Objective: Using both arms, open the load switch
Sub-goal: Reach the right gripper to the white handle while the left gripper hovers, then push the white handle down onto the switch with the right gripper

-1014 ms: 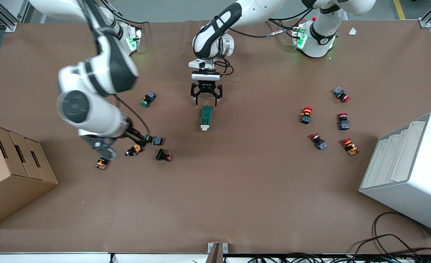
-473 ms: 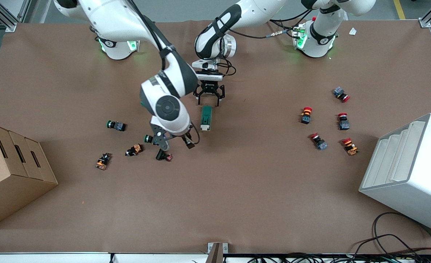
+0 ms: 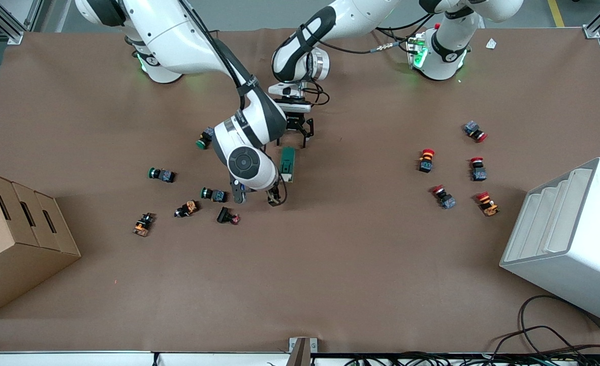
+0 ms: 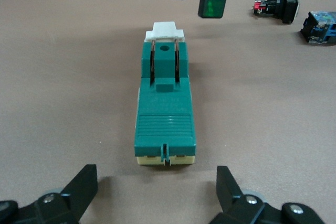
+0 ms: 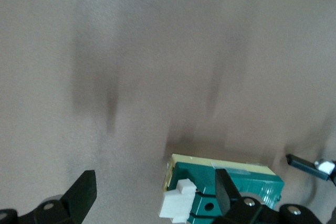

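Observation:
The load switch (image 3: 287, 163) is a dark green block lying flat at mid-table, its white lever (image 3: 285, 178) at the end nearer the front camera. My left gripper (image 3: 292, 141) hangs open over the table just off the switch's other end; in the left wrist view the load switch (image 4: 165, 114) lies ahead of the left gripper (image 4: 156, 192), outside the jaws. My right gripper (image 3: 256, 198) is open over the table by the lever end, toward the right arm's end. In the right wrist view one finger of the right gripper (image 5: 155, 195) overlaps the load switch (image 5: 226, 190).
Green push-buttons (image 3: 206, 138) (image 3: 161, 175) (image 3: 213, 194) and orange and black ones (image 3: 187, 208) (image 3: 227, 217) lie toward the right arm's end. Several red push-buttons (image 3: 426, 160) lie toward the left arm's end, near a white bin (image 3: 569, 239). A cardboard box (image 3: 20, 239) stands by the right arm's end.
My right arm has swung from the push-button cluster across to the switch's lever end. The left gripper has barely moved. The switch lies as before.

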Motion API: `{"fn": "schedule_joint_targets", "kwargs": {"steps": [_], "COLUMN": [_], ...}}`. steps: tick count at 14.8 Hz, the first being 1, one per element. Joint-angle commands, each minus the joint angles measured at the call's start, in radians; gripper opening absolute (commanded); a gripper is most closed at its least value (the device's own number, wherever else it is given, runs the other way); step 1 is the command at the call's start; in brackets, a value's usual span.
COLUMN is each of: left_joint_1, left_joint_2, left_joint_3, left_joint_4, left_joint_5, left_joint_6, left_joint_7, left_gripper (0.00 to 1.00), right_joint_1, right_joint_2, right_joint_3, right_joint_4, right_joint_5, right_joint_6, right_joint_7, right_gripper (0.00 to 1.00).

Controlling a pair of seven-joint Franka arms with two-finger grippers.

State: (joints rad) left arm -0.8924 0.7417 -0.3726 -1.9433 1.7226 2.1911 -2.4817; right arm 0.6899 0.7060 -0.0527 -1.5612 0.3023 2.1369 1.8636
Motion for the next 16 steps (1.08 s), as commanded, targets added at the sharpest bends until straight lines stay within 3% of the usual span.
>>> {"fn": "schedule_joint_targets", "kwargs": {"steps": [1, 10, 16], "left_joint_1": [-0.005, -0.003, -0.016], "left_joint_2": [0.008, 0.012, 0.028], "left_joint_3": [0.003, 0.003, 0.003], "left_joint_4": [-0.002, 0.001, 0.004], "left_joint_5": [0.020, 0.020, 0.020], "left_joint_6": [-0.010, -0.010, -0.036], "left_joint_7": [-0.016, -0.014, -0.022], "left_gripper": [1.00, 1.00, 1.00], "right_joint_1": [0.011, 0.060, 0.063], "right_joint_2": [0.003, 0.020, 0.012], "right_joint_3": [-0.006, -0.006, -0.001], "right_joint_4": [0.007, 0.007, 0.029], "right_joint_5": [0.043, 0.061, 0.061], "right_joint_6": [-0.032, -0.084, -0.202], "right_joint_7": [0.019, 0.045, 0.048], "right_gripper": [1.00, 1.00, 1.00]}}
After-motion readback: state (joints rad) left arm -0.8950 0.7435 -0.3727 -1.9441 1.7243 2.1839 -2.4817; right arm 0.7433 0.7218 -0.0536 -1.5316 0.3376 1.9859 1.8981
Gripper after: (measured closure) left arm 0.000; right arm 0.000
